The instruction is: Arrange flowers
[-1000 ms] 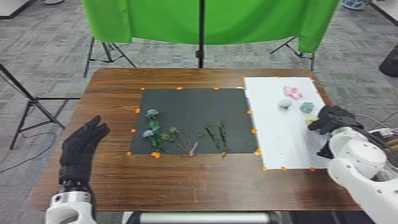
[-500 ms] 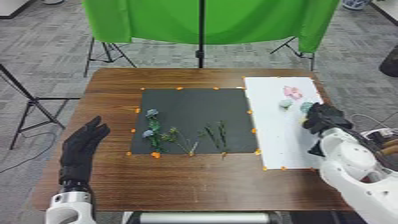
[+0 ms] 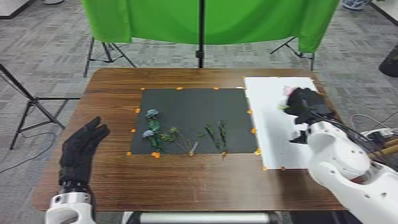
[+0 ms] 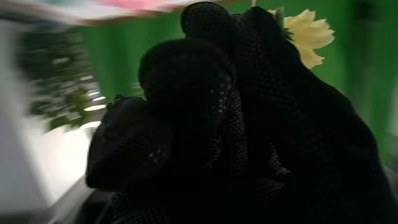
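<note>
Right hand [image 3: 307, 104] over the white sheet [image 3: 274, 132], fingers closed on the yellow flower [image 4: 311, 36], bloom sticking out beside the fingertips. Left hand [image 3: 82, 145] relaxed, fingers straight, left of the dark mat [image 3: 188, 107]. Blue flowers [image 3: 152, 113] and green stems [image 3: 222, 135] lie on the mat.

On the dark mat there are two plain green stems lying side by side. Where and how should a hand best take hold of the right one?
Probably mid-stem, from above and slightly right. The right green stem lies flat and runs lengthwise away from the robot, so thumb and fingers could close across its thin width; the left green stem crowds its other side.
</note>
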Available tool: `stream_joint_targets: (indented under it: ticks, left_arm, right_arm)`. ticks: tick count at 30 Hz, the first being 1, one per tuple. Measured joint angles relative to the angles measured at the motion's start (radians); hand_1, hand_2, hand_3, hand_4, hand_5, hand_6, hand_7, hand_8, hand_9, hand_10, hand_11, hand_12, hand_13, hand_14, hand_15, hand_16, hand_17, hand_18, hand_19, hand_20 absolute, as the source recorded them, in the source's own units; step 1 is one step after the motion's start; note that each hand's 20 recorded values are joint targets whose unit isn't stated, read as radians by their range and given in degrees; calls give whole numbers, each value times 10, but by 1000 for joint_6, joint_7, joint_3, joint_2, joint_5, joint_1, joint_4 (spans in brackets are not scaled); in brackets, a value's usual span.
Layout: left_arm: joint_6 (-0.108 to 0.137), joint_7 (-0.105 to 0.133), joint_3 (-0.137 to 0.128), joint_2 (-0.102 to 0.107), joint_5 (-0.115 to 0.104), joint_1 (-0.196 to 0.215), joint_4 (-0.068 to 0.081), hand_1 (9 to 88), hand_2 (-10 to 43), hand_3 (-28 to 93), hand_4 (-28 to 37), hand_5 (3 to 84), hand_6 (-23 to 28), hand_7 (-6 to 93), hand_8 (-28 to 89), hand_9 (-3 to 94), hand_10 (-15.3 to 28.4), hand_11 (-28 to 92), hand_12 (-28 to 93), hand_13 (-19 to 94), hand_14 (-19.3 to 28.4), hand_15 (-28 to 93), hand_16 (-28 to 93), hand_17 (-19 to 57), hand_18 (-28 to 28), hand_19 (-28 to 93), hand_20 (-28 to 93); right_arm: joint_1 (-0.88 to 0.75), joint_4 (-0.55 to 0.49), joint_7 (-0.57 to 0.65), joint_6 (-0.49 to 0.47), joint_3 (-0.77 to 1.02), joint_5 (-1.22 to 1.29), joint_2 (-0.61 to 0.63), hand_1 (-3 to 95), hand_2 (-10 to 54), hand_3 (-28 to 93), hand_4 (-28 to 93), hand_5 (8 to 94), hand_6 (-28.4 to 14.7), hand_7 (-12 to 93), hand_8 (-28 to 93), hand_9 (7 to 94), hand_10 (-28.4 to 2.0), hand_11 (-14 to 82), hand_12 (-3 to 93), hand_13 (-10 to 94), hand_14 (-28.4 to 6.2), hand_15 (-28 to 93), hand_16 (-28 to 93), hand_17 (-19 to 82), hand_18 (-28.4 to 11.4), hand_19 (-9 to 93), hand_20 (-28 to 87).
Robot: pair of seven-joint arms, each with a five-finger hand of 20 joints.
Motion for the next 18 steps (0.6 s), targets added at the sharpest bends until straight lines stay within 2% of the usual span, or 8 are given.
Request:
stream_joint_targets:
  ticks: [5, 11, 18]
  left_arm:
    - [0, 0, 0, 0, 0, -1, 0, 283, 31, 646, -233, 478, 52, 82, -59, 464, 138, 164, 107, 360, 166, 191, -13, 61, 120, 77, 188]
    - [0, 0, 1, 0, 0, -2, 0, 282, 32, 646, -233, 477, 53, 82, -59, 464, 138, 164, 108, 360, 166, 191, -12, 61, 120, 76, 188]
    - [0, 0, 2, 0, 0, -2, 0, 281, 33, 644, -233, 477, 52, 82, -60, 463, 138, 162, 107, 360, 166, 191, -12, 61, 119, 76, 188]
  right_arm:
    - [229, -23, -130, 1, -227, 137, -21, 648, -95, 530, -154, 783, -7, 218, 137, 899, -94, 77, 398, 905, -23, 503, 352, 634, -93, 932, 405]
    - [487, 30, -255, -18, -504, 159, -130, 643, -95, 534, -158, 781, -4, 223, 135, 897, -91, 75, 398, 906, -20, 506, 354, 636, -92, 932, 417]
    - [646, 59, -334, -61, -695, 143, -265, 636, -95, 542, -164, 774, 1, 234, 126, 892, -87, 76, 406, 903, -21, 514, 356, 635, -93, 932, 434]
